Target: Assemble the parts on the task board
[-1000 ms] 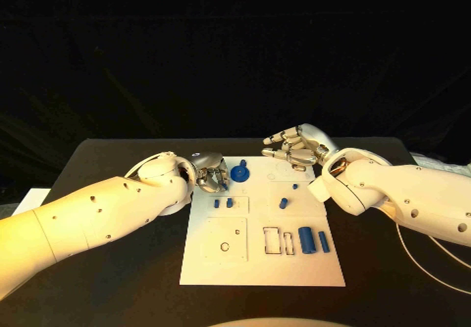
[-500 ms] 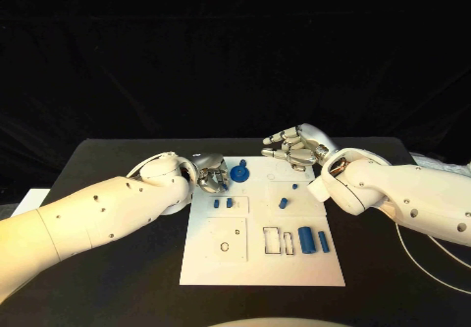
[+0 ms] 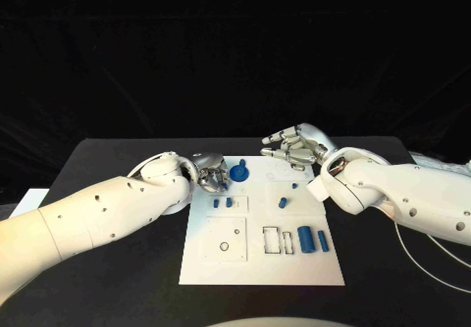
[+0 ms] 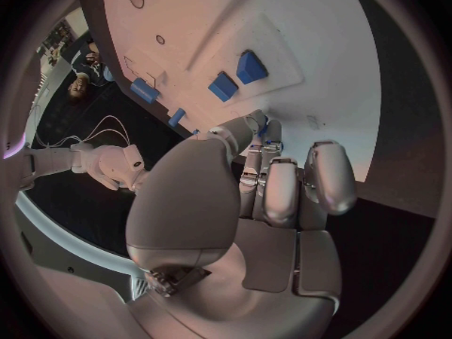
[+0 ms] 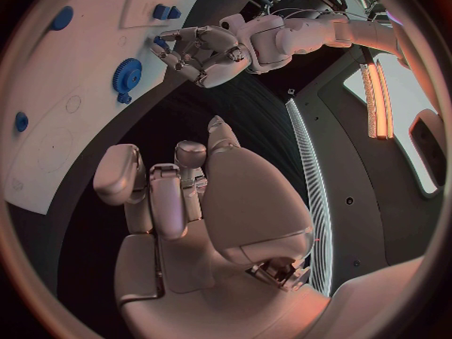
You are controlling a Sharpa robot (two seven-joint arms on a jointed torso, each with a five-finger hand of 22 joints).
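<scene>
The white task board (image 3: 263,262) lies in the middle of the black table. A blue gear (image 3: 240,174) sits at its far left corner. My left hand (image 3: 209,176) hovers just left of that gear with its fingers curled in and a small blue peg in them; the right wrist view shows this hand (image 5: 203,53) beside the gear (image 5: 127,74), apart from it. My right hand (image 3: 291,148) hangs over the board's far edge, fingers curled (image 5: 169,196), holding nothing. Two small blue blocks (image 3: 222,202) (image 4: 236,77), a blue peg (image 3: 284,201) and two blue cylinders (image 3: 313,240) rest on the board.
Rectangular recesses (image 3: 275,240) and a square plate with holes (image 3: 226,240) mark the board's near half. A white cable (image 3: 417,248) loops on the table at the right. A pale object (image 3: 29,199) lies at the table's left edge.
</scene>
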